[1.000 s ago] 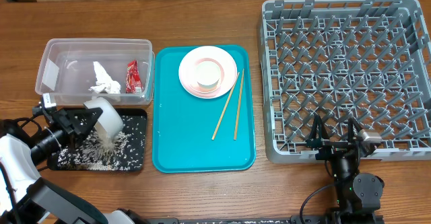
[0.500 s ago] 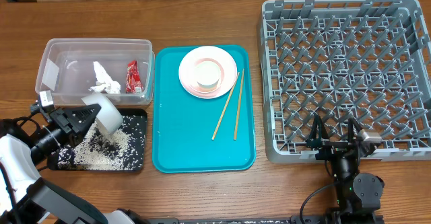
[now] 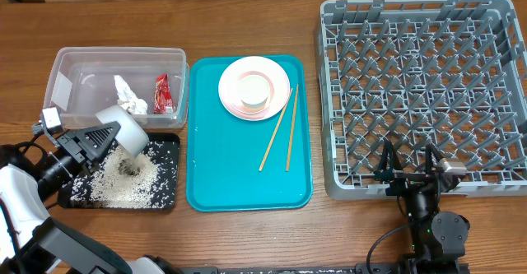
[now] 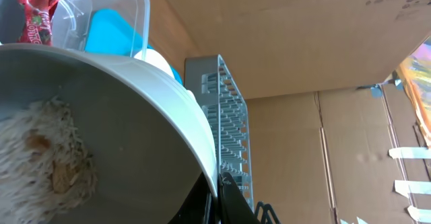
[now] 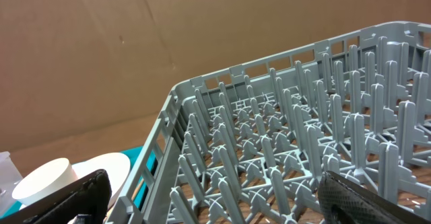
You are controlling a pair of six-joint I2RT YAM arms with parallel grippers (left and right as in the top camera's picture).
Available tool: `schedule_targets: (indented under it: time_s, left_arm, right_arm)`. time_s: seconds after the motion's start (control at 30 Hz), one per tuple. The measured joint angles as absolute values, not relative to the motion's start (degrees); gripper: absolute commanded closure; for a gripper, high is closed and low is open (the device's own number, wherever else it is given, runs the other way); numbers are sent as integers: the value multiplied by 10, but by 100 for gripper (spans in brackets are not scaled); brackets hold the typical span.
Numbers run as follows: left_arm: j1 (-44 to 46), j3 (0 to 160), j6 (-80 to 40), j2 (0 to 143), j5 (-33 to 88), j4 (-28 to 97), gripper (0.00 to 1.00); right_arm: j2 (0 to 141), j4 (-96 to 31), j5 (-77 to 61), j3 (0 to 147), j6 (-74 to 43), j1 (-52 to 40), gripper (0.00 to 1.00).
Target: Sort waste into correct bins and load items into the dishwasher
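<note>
My left gripper (image 3: pixel 105 137) is shut on the rim of a grey-white bowl (image 3: pixel 125 128), held tipped over the black tray (image 3: pixel 170 146). Loose white rice (image 3: pixel 123 182) lies spread on that tray. In the left wrist view some rice (image 4: pixel 40 160) clings inside the bowl (image 4: pixel 135 116), and my fingers (image 4: pixel 232 200) pinch its rim. The clear tub (image 3: pixel 82 64) holds a crumpled tissue (image 3: pixel 128 97) and a red wrapper (image 3: pixel 162 93). My right gripper (image 3: pixel 408 171) stands open at the near edge of the grey dish rack (image 3: pixel 424 76); nothing is between its fingers (image 5: pixel 60 197).
A teal tray (image 3: pixel 235 171) in the middle carries a white plate (image 3: pixel 230 81) with a small white cup (image 3: pixel 254 90) on it. Two wooden chopsticks (image 3: pixel 282 130) lie beside the plate. The rack (image 5: pixel 303 136) fills the right wrist view.
The left gripper has drawn the tipped bowl up and back toward the tub. The falling rice has settled on the black tray. The right arm has not moved.
</note>
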State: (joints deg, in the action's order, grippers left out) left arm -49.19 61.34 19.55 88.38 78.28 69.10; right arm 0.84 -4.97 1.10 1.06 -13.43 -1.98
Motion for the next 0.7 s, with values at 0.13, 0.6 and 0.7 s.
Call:
schedule_targets:
  time_s: [0.13, 0.6, 0.7]
  left_arm:
    - [-502, 613, 196, 884, 792, 688, 96]
    - [-547, 587, 195, 884, 802, 669, 96]
    - [-547, 587, 194, 884, 805, 663, 96]
  right_arm:
    - [8, -50, 11, 11, -135, -20, 0]
    - [8, -50, 11, 11, -135, -20, 0]
    - [8, -50, 11, 11, -134, -20, 0]
